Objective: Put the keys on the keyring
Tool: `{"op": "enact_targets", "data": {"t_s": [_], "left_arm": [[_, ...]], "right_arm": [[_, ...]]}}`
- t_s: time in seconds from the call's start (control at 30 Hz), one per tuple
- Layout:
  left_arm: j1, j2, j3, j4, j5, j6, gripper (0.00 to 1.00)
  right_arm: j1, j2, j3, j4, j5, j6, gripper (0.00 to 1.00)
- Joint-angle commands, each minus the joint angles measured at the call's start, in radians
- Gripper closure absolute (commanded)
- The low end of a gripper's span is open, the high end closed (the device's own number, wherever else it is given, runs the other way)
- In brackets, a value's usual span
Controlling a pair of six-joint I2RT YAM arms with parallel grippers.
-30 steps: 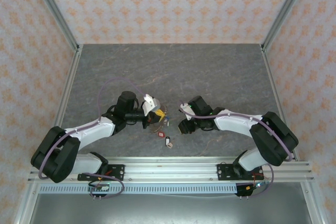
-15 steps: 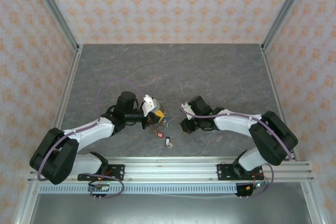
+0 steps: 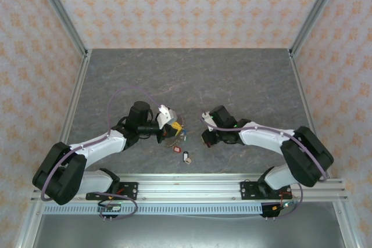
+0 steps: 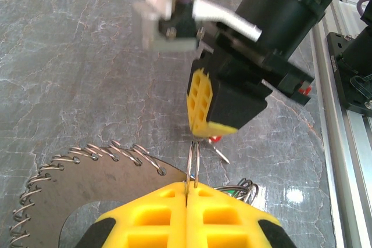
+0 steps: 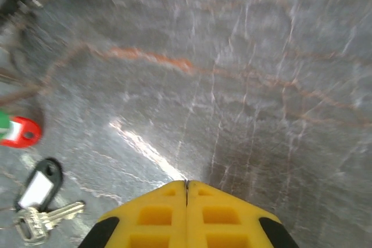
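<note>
My left gripper [image 4: 187, 185] is shut on the keyring, pinching a thin double wire loop [image 4: 195, 161] that stands up between its yellow fingertips. The keyring's grey-brown toothed part [image 4: 87, 172] spreads to the left of the fingers. In the top view the left gripper [image 3: 173, 127] holds the keyring [image 3: 171, 137] at table centre. My right gripper [image 5: 186, 185] is shut with nothing in it. It hangs just beyond the loop [image 4: 210, 130], above a red-tagged key [image 4: 216, 139]. Keys on the table: the red-tagged one [image 5: 24, 132] [image 3: 176, 149] and a black-tagged one [image 5: 38, 185] [image 3: 186, 157].
A bunch of wire rings with a bit of green [image 4: 247, 193] lies right of my left fingers. The grey marbled table [image 3: 192, 79] lies open behind both arms. A metal rail [image 3: 186, 189] runs along the near edge, and patterned walls stand round the other three sides.
My right gripper has closed from part open to shut and shifted slightly right. The left gripper has kept its hold without moving.
</note>
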Motion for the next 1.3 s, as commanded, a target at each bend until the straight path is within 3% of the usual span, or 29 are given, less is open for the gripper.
{"op": "enact_targets", "data": {"t_s": [0.0, 0.2, 0.67, 0.87, 1.1, 1.27], "left_arm": [[0.007, -0.013, 0.014, 0.0, 0.021, 0.023, 1.0], [0.005, 0.003, 0.026, 0.001, 0.032, 0.022, 1.0], [0.006, 0.027, 0.045, -0.001, 0.038, 0.02, 1.0], [0.006, 0.041, 0.049, 0.017, 0.047, 0.007, 1.0], [0.005, 0.044, 0.052, 0.018, 0.066, 0.001, 1.0], [0.004, 0.038, 0.054, 0.002, 0.082, 0.005, 1.0]], "right_arm": [[0.007, -0.146, -0.015, 0.058, 0.025, -0.04, 1.0], [0.006, -0.258, -0.033, 0.241, -0.157, -0.109, 1.0], [0.019, -0.079, 0.122, 0.243, -0.433, -0.22, 1.0], [0.025, -0.041, 0.143, 0.22, -0.434, -0.246, 1.0], [0.053, -0.029, 0.129, 0.266, -0.233, -0.275, 1.0], [0.058, -0.039, 0.092, 0.323, -0.17, -0.297, 1.0]]}}
